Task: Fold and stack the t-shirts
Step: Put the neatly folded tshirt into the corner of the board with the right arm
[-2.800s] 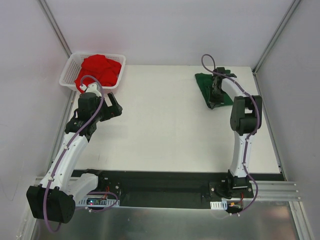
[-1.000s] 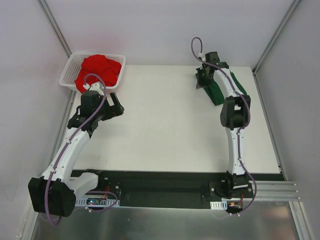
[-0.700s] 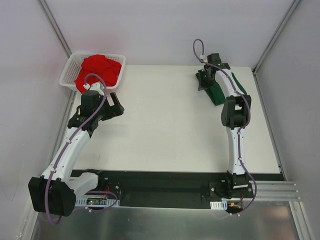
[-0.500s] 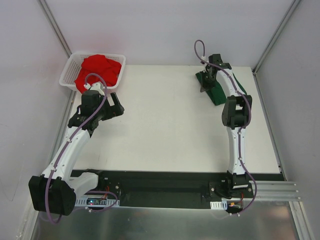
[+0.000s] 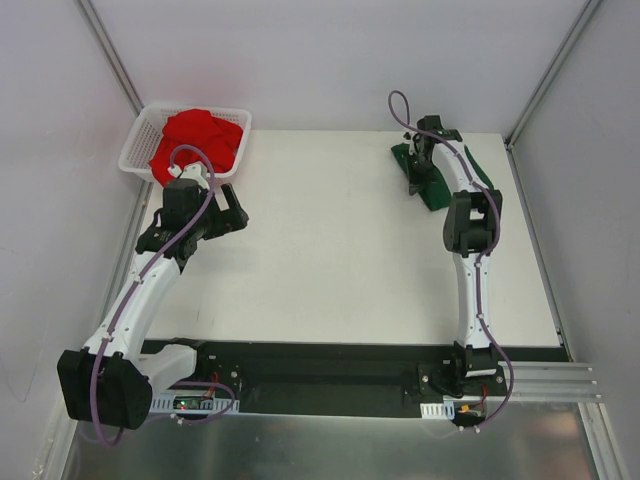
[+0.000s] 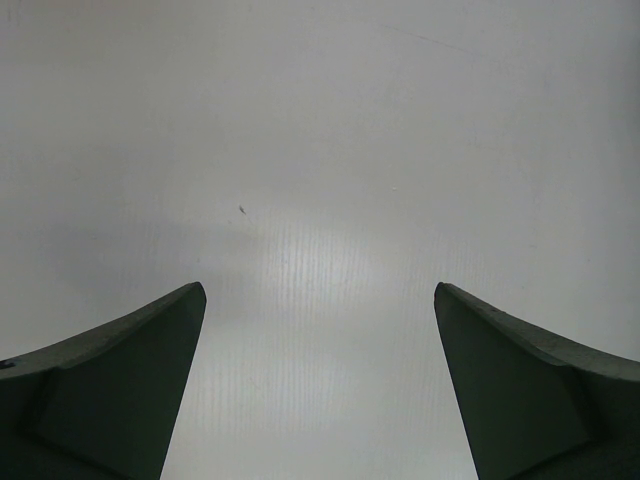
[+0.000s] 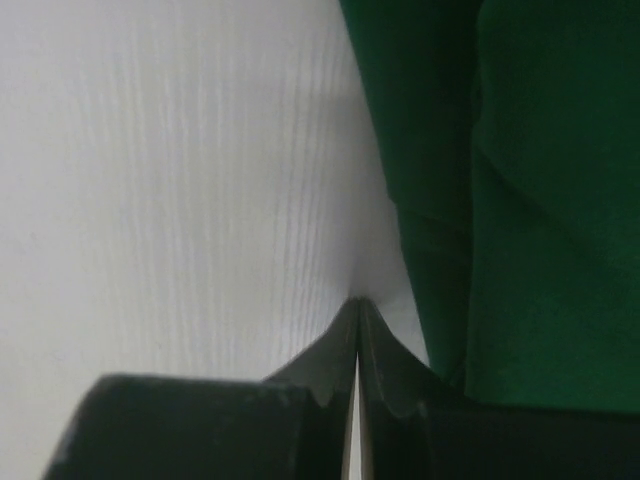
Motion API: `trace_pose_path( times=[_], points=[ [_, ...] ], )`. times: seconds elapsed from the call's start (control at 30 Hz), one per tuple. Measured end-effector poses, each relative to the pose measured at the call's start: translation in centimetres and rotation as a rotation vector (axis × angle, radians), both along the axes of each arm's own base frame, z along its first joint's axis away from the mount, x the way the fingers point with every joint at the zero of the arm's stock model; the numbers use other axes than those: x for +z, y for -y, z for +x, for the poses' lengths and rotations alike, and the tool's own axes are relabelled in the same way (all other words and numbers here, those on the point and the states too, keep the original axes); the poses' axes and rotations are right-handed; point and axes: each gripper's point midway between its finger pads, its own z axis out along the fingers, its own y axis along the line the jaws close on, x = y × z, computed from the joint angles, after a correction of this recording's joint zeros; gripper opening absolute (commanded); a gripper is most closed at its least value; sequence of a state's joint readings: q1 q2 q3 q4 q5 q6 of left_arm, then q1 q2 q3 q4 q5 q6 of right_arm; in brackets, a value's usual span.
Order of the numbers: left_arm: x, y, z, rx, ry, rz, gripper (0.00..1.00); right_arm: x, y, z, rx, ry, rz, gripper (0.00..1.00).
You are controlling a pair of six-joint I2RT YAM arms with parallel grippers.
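Note:
The dark green t-shirt [image 5: 437,193] lies folded into a broad piece at the table's far right. In the right wrist view its cloth [image 7: 520,200] fills the right side. My right gripper [image 5: 414,184] is shut with nothing between its fingers, and its tips [image 7: 357,302] sit low over the white table just beside the shirt's left edge. The bright red t-shirt [image 5: 197,138] is heaped in the white basket [image 5: 135,152] at the far left. My left gripper [image 5: 238,212] hangs open in front of the basket, and only bare table shows between its fingers [image 6: 120,385].
The white table [image 5: 330,250] stretches between the two arms. Grey walls with metal corner posts [image 5: 110,55] close it in on three sides. The black base rail [image 5: 320,375] runs along the near edge.
The right gripper, shut throughout, has slid a little to the right and nearer along the green t-shirt's left edge. The left arm has barely moved.

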State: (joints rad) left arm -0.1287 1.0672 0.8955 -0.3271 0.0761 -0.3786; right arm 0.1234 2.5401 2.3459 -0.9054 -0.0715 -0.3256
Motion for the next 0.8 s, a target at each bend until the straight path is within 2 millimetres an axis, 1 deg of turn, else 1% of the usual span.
trace_pose_path(
  times=[0.4, 0.8],
  points=[
    [-0.5, 0.0, 0.1, 0.0, -0.017, 0.002, 0.99, -0.2, 3.4, 0.2, -0.098, -0.01, -0.033, 0.01],
    [-0.6, 0.0, 0.1, 0.001, -0.021, 0.003, 0.99, -0.2, 8.4, 0.4, -0.258, -0.01, -0.059, 0.01]
  ],
)
